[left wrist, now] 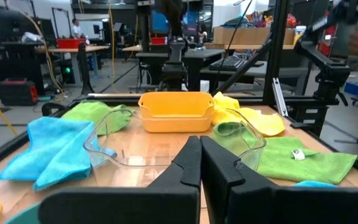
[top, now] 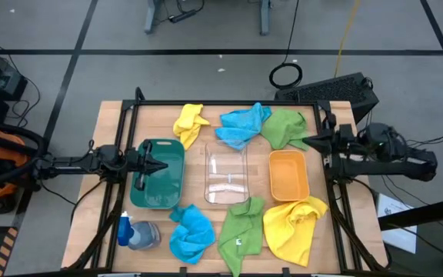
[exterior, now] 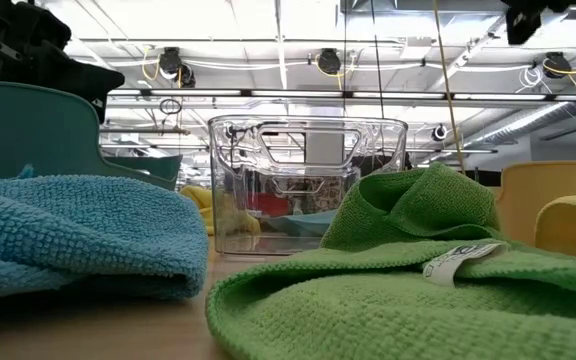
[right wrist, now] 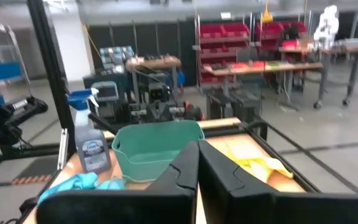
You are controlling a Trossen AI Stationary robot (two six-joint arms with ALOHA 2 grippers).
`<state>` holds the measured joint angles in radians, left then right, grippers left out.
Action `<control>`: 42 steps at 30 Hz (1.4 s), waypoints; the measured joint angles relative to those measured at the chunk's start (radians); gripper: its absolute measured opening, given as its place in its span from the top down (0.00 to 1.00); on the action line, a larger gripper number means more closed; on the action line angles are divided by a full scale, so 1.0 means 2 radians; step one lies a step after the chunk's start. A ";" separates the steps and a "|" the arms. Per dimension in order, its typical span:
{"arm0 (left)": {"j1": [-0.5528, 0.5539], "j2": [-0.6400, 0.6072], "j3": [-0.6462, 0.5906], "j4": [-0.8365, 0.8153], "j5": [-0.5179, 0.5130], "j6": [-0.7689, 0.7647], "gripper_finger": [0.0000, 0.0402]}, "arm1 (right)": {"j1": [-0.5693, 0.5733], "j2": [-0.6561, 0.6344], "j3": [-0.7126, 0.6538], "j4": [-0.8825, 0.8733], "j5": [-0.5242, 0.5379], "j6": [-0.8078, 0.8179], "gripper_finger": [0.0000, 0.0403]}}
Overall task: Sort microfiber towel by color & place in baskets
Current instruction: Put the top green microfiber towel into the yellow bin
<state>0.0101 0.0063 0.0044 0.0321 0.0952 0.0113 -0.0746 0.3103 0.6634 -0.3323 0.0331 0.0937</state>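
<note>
Three baskets stand in a row mid-table: dark green [top: 160, 188], clear [top: 226, 175] and orange-yellow [top: 288, 175]. Beyond them lie a yellow towel [top: 189, 123], a blue towel [top: 241, 125] and a green towel [top: 284, 127]. On the near side lie a blue towel [top: 191, 234], a green towel [top: 239, 231] and a yellow towel [top: 294, 227]. My left gripper [top: 163, 164] is shut over the green basket, pointing level [left wrist: 200, 158]. My right gripper [top: 308, 141] is shut above the table's right side, beside the far green towel, holding nothing [right wrist: 197, 163].
A blue-capped spray bottle [top: 133, 233] stands at the near left corner beside the near blue towel. A black frame [top: 229, 104] runs along the table's far edge and its sides. Bare wood shows between the baskets and along the left edge.
</note>
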 joint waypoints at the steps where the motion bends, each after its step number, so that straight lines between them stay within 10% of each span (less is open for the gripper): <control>1: 0.000 0.000 0.000 0.001 0.000 0.005 0.99 | 0.000 0.015 0.019 -0.011 0.001 0.000 1.00; 16: 0.000 0.000 0.000 0.002 -0.002 0.011 0.99 | 0.000 0.177 0.141 -0.080 0.002 0.004 1.00; 25: 0.000 0.000 0.000 0.002 -0.016 0.011 0.99 | -0.027 0.248 0.141 -0.161 0.198 0.038 1.00; 35: 0.000 0.000 0.000 0.002 -0.035 0.010 0.99 | -0.175 0.394 0.141 -0.178 0.111 0.021 0.99; 42: 0.000 0.001 0.000 -0.005 -0.061 -0.016 0.99 | -0.263 0.484 0.141 -0.176 0.059 -0.003 0.79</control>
<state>0.0107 0.0074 0.0044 0.0219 -0.0265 -0.0208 -0.6014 1.2776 0.9463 -0.6847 0.1518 0.0885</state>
